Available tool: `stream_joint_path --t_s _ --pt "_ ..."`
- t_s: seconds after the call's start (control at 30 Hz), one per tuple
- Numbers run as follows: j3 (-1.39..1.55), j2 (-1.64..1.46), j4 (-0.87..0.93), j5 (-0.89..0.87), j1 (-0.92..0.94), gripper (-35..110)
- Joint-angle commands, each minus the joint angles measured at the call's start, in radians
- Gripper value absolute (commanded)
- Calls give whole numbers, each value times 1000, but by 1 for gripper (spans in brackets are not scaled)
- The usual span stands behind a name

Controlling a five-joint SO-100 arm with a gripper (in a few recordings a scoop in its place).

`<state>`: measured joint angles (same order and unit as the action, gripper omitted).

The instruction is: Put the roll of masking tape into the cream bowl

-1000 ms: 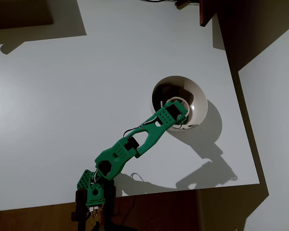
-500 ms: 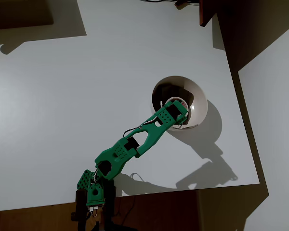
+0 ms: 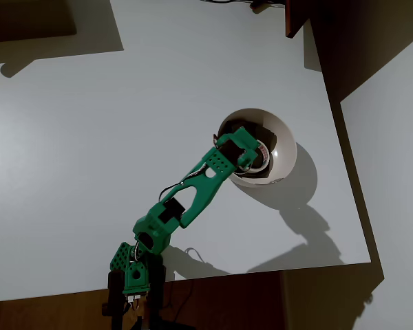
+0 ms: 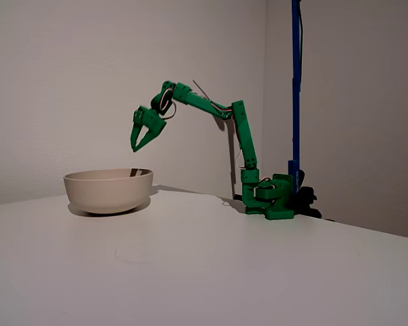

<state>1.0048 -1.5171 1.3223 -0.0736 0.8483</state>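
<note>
Your pincer (image 4: 137, 144) is shut with nothing in it; the tape (image 3: 259, 157) sits below, in the bowl (image 4: 109, 189) (lift straight up).

A big white desk (image 3: 89, 137), smooth and bare across most of its top. Dark brown floor around its edges in the overhead view. Long dark shadows lying over the white top. Behind the desk in the fixed view, a plain pale wall (image 4: 68, 68). A thin blue pole (image 4: 296, 81) standing upright at the back.
</note>
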Motion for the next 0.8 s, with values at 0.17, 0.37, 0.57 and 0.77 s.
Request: stream_joint_path --t_s 0.17,0.37,0.57,0.77 --pt "-46 -408 212 -21 -186 -8" --pt "-5 -591 331 -17 -376 -8" --pt "160 -747 368 -17 -589 -8" --pt "456 -908 295 -6 -719 -8"
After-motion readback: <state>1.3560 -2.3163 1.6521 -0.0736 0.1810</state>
